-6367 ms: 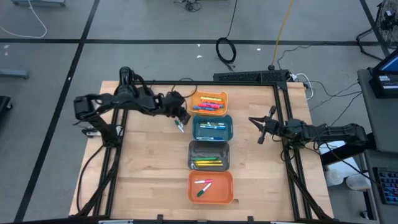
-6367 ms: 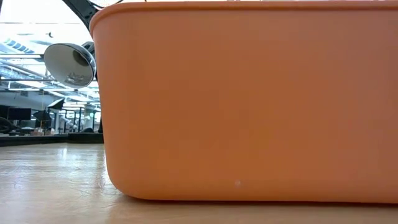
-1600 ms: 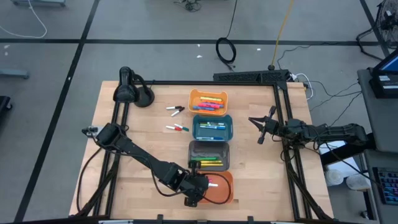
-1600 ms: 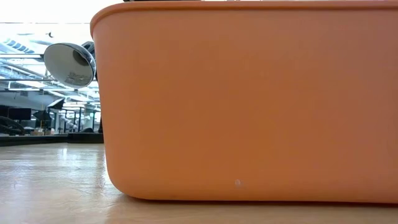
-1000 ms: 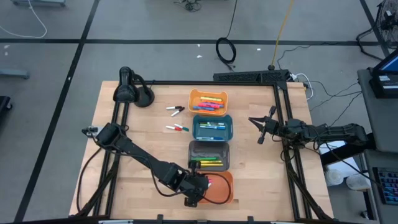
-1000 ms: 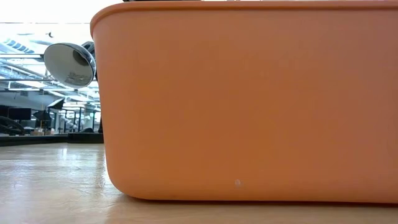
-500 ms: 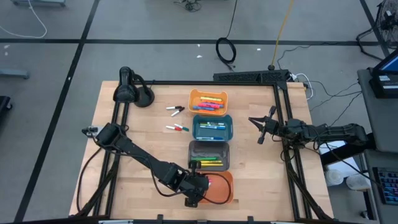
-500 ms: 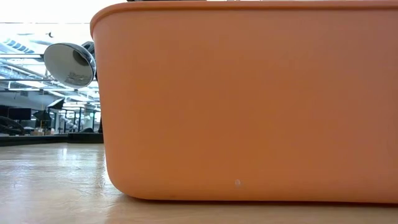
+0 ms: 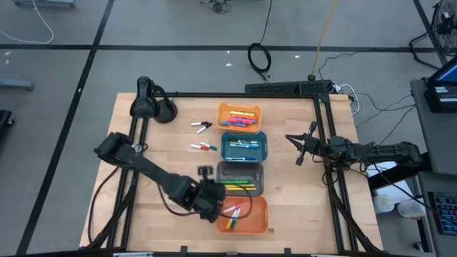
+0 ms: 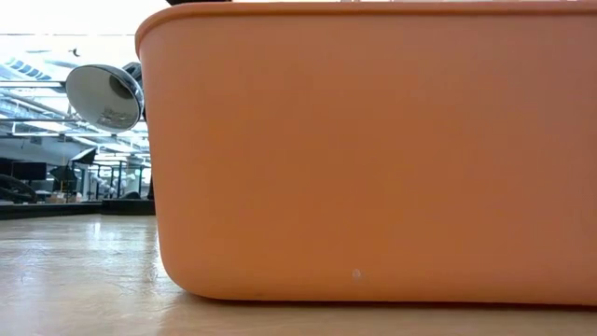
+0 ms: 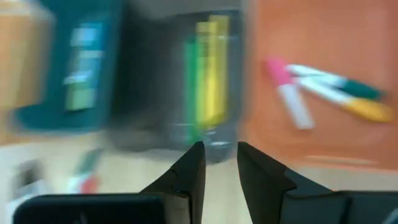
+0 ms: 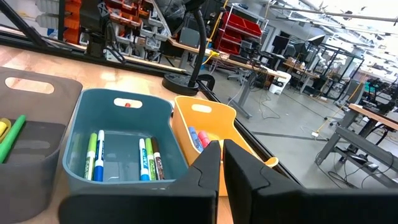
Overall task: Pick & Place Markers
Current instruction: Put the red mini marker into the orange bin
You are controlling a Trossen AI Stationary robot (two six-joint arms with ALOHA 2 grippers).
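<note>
Since half a second earlier, the left gripper (image 9: pixel 211 207) has withdrawn from over the orange bin (image 9: pixel 261 221) toward the grey bin (image 9: pixel 240 168); its jaws stand slightly parted with nothing between them. Markers (image 9: pixel 233 213) now lie exposed in the orange bin, including pink, green and orange ones, so a deposit appears complete. Two pairs of loose markers (image 9: pixel 201 127) remain on the worktop (image 9: pixel 164 150) beside the light orange bin (image 9: pixel 240 108) and teal bin (image 9: pixel 245 135), presumably awaiting collection. The right gripper (image 9: pixel 298 148) waits at the worktop's right side, jaws closed and empty.
</note>
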